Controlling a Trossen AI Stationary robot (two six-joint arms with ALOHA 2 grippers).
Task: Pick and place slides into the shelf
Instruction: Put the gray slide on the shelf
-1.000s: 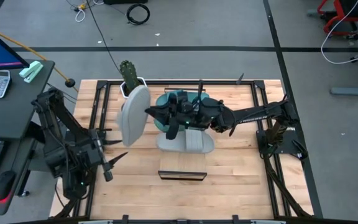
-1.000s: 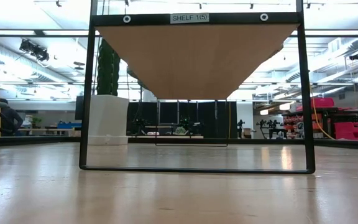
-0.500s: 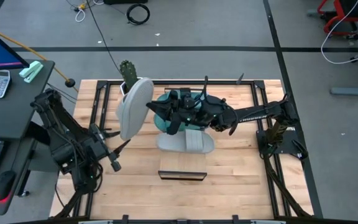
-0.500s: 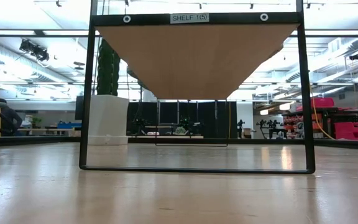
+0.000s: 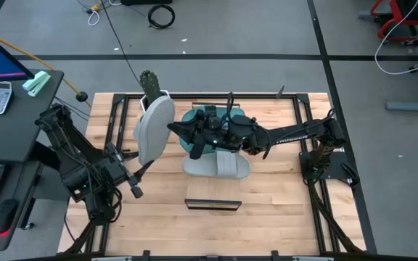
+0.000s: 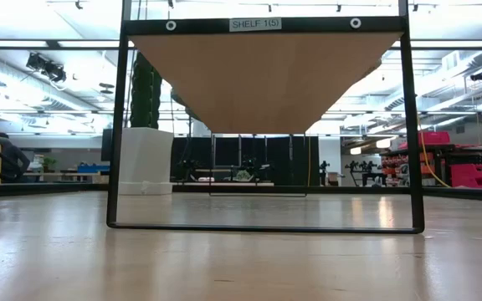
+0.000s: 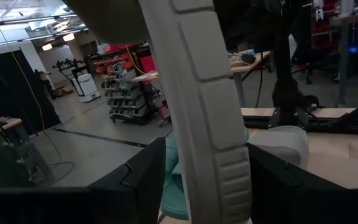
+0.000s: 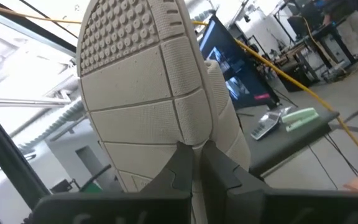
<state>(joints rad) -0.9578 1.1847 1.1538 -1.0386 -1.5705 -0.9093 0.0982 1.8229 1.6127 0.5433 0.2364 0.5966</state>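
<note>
Left end effector (image 5: pixel 145 172) is open around an upright grey slide (image 5: pixel 155 129). Right end effector (image 5: pixel 183 131) is pinching its edge. Another grey slide (image 5: pixel 216 165) is lying flat on the shelf (image 5: pixel 212 196).

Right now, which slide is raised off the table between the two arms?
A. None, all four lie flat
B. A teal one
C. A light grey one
C: the light grey slide stands on end in the air beside the cactus. It sits between the left gripper fingers, and the right gripper pinches its edge.
</note>
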